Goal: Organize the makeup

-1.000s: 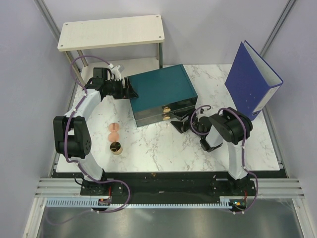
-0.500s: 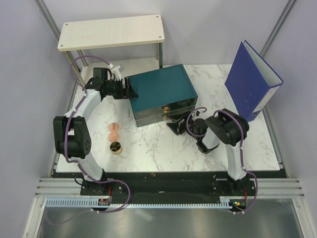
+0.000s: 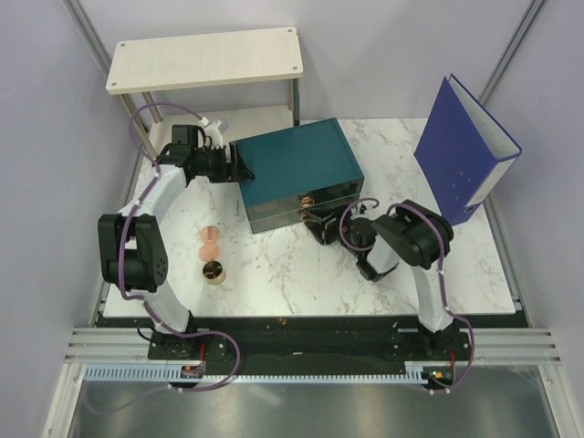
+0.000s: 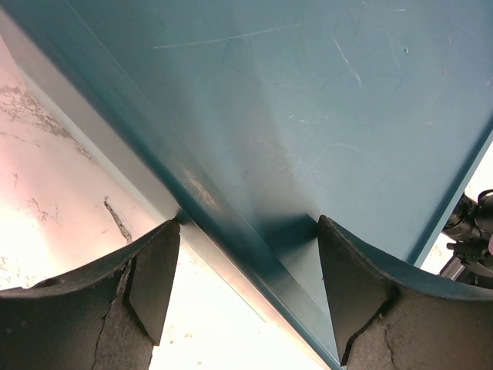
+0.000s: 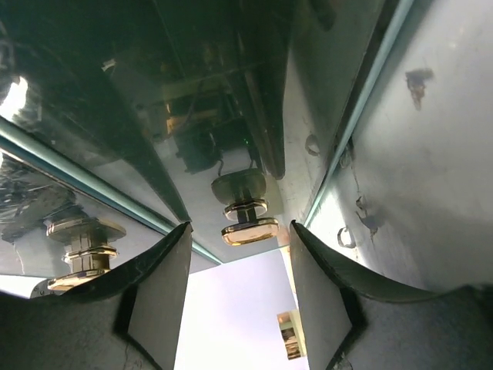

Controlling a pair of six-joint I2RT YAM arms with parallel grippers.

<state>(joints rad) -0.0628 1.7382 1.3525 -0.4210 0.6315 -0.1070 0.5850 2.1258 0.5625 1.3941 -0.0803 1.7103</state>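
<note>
Above the arms, the top view shows two peach-pink round discs (image 3: 209, 234) close together and a round gold-rimmed dark pot (image 3: 214, 271) just beside them, nearer the arm bases, on the white marble table (image 3: 292, 283), left of a teal drawer box (image 3: 297, 169). A blue ring binder (image 3: 465, 151) stands at far right. The left gripper (image 3: 239, 166) is at the box's left rear corner, the right gripper (image 3: 319, 228) at its front. Left wrist view: spread fingers (image 4: 150, 281) straddle the box's edge, jaws released. Right wrist view: parted fingers (image 5: 154, 285) flank a gold knob handle (image 5: 248, 220) without touching it, jaws released; a second gold handle (image 5: 81, 247) lies to the left.
</note>
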